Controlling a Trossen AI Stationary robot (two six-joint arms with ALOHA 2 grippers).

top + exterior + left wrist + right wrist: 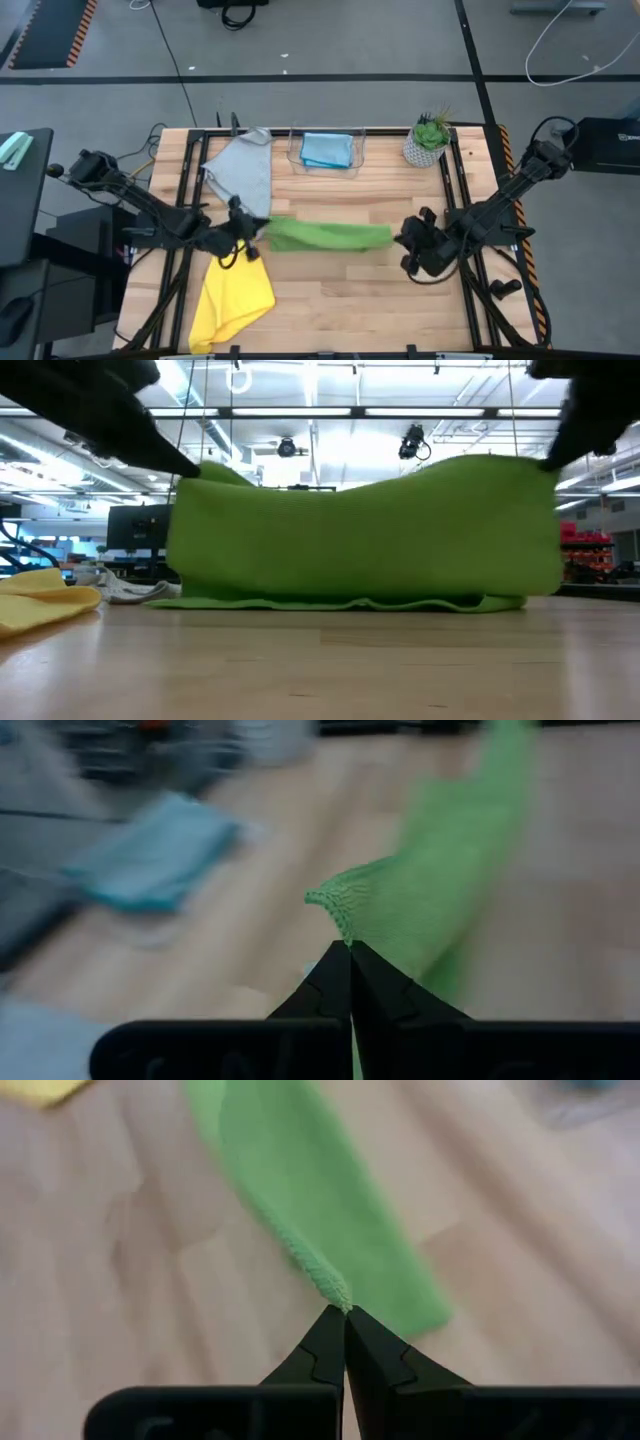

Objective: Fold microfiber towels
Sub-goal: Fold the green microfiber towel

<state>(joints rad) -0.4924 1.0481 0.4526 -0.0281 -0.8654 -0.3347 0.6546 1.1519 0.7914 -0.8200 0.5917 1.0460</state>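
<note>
Two sets of my fingers are at work on one cloth: my left fingers (349, 952) are pinched shut on one top corner of the soft green microfiber towel (330, 235), and my right fingers (346, 1315) are pinched shut on the other. The towel hangs between them across the middle of the wooden bench (380, 300), its upper edge lifted and sagging a little in the centre, its lower edge lying along the boards. I judge this to be the middle of a fold, with the raised half ready to be carried over the part that rests below. Next I need both arms to travel together at even height, so the edges meet squarely and the cloth stays taut. The crumpled yellow microfiber towel (235, 300) and the spread grey microfiber towel (243, 168) wait near my left arm, unfolded; the folded light blue microfiber towel (327, 150) sits in a clear tray (358, 165).
</note>
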